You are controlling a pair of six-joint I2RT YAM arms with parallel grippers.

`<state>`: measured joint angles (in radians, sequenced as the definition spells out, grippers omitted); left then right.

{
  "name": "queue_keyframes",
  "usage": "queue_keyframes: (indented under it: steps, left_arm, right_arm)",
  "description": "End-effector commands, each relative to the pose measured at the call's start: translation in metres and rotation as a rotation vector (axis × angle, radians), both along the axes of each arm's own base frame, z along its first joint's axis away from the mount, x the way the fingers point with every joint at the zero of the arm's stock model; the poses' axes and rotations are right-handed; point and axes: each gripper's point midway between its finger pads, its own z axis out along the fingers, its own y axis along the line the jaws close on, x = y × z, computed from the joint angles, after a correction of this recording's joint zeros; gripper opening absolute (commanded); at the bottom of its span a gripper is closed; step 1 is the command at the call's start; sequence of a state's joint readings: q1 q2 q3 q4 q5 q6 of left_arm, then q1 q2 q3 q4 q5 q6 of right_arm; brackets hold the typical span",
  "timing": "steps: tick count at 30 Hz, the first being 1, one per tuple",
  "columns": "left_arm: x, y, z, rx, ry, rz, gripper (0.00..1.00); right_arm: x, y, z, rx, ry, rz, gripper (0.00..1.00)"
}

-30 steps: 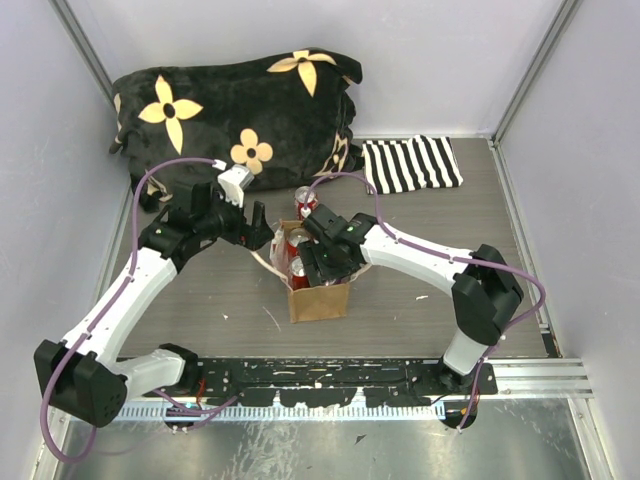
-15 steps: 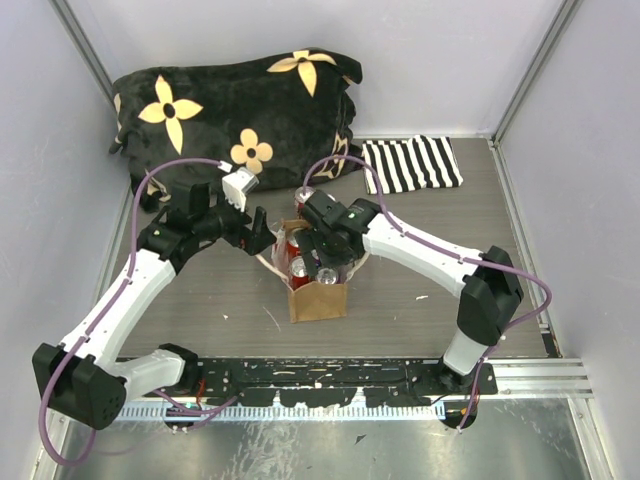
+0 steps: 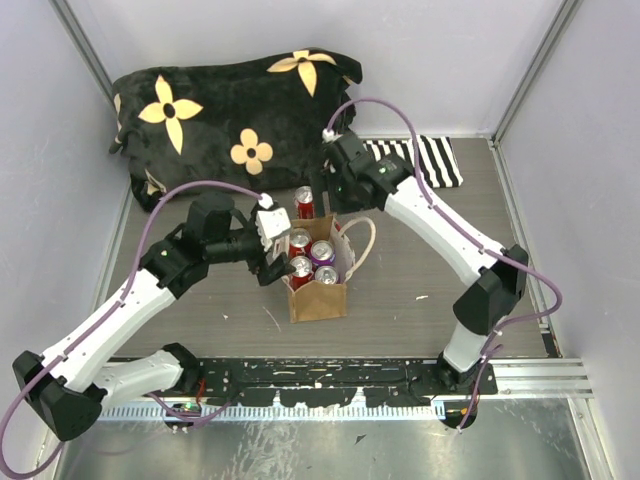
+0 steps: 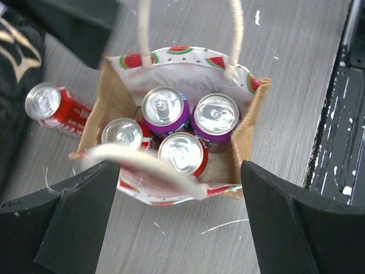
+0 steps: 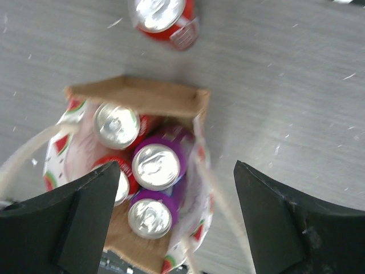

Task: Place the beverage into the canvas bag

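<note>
Right wrist view: right gripper jaws spread wide, nothing held, over the canvas bag holding four cans; the red can stands just ahead of the gripper, beyond the bag's brown wall. Left gripper likewise wide, empty, above the bag. Can upright, long axis vertical, top up; likely rigid, slick, weighty if full, so pinch across mid-body.
</note>
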<state>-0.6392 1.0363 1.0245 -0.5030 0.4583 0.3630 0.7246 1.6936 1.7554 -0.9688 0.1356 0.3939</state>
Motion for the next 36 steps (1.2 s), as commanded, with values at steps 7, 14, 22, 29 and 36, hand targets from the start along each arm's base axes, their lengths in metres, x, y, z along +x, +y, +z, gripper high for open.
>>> queue_keyframes:
  steps: [7,14,22,29,36]
  left_arm:
    - [-0.022,-0.014,-0.013,0.101,-0.130,-0.143,0.94]
    - [-0.035,0.022,-0.016,0.159,-0.143,-0.058,0.95]
    - [-0.054,0.055,-0.035,0.216,-0.126,-0.012,0.95]
    - [-0.051,0.053,-0.038,0.220,-0.125,-0.013,0.95]
    - [-0.050,0.051,-0.039,0.212,-0.125,-0.016,0.96]
  right_arm:
    - [0.109,-0.011,0.012,0.019,-0.077,0.005,0.87]
    - [0.148,0.023,-0.002,0.081,-0.047,0.044,0.86]
    - [0.140,0.045,-0.030,0.096,-0.022,0.073,0.86]
    - [0.143,0.066,-0.030,0.100,-0.058,0.092,0.86]
    - [0.141,0.070,-0.062,0.014,-0.045,0.091,0.87]
